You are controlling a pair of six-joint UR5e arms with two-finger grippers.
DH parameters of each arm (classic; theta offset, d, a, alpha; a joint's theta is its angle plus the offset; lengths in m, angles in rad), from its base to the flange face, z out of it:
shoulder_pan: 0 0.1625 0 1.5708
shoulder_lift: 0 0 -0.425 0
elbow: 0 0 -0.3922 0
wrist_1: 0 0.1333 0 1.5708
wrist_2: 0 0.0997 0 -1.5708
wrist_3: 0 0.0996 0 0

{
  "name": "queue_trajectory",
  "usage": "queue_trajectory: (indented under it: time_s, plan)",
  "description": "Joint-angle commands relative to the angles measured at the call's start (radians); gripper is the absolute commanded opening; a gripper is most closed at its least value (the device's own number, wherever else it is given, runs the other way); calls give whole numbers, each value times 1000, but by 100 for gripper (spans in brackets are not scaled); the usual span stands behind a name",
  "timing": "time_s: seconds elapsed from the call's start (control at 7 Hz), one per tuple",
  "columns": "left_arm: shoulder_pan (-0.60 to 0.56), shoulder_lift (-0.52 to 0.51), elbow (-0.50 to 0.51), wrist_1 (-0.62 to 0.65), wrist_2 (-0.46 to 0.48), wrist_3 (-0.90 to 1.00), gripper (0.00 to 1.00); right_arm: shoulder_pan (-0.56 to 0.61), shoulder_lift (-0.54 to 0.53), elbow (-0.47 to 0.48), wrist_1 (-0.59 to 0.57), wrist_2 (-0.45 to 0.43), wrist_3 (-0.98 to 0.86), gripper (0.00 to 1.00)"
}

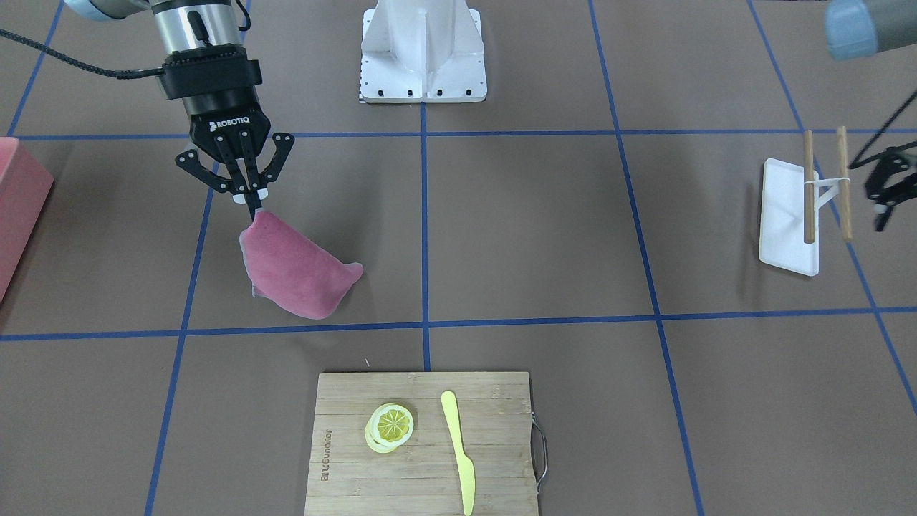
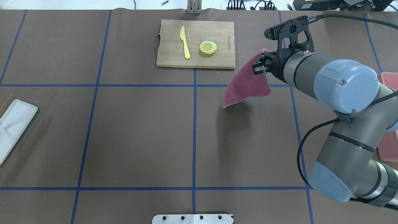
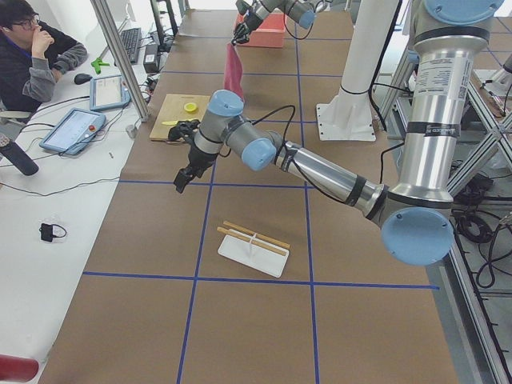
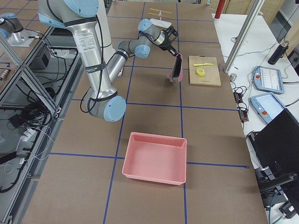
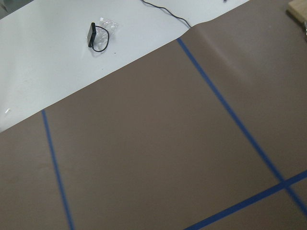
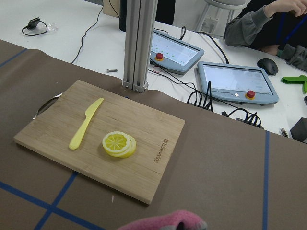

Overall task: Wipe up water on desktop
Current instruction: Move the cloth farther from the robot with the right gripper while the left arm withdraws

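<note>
My right gripper (image 1: 252,206) is shut on the top corner of a pink cloth (image 1: 301,272) and holds it hanging, with its lower edge close to the brown desktop (image 1: 537,236). From overhead, the cloth (image 2: 247,84) hangs just right of the centre tape line, below the gripper (image 2: 259,67). Its edge shows at the bottom of the right wrist view (image 6: 168,221). I cannot make out any water on the desktop. My left gripper (image 1: 880,215) hovers empty at the far side beside a white tray, and its fingers are open.
A bamboo cutting board (image 1: 494,430) holds lemon slices (image 1: 390,426) and a yellow knife (image 1: 458,451). A white tray (image 1: 784,215) with chopsticks lies near the left gripper. A pink bin (image 4: 156,158) stands on the right arm's side. The robot base (image 1: 423,57) is at the back.
</note>
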Motion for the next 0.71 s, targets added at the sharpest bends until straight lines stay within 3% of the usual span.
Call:
queue_trajectory:
  time_s: [0.0, 0.14, 0.29, 0.57]
  plan:
    - [-242, 0, 149, 140, -138, 336, 99, 2, -4, 97, -326, 3, 0, 0]
    - [-249, 3, 210, 141, -116, 421, 99, 0, -6, 123, -475, 21, 0, 0]
    - [-252, -11, 263, 138, -87, 515, 99, -9, -20, 117, -554, 38, -2, 0]
    - [-252, -4, 265, 145, -96, 504, 98, -61, -105, 93, -565, 31, 8, 0]
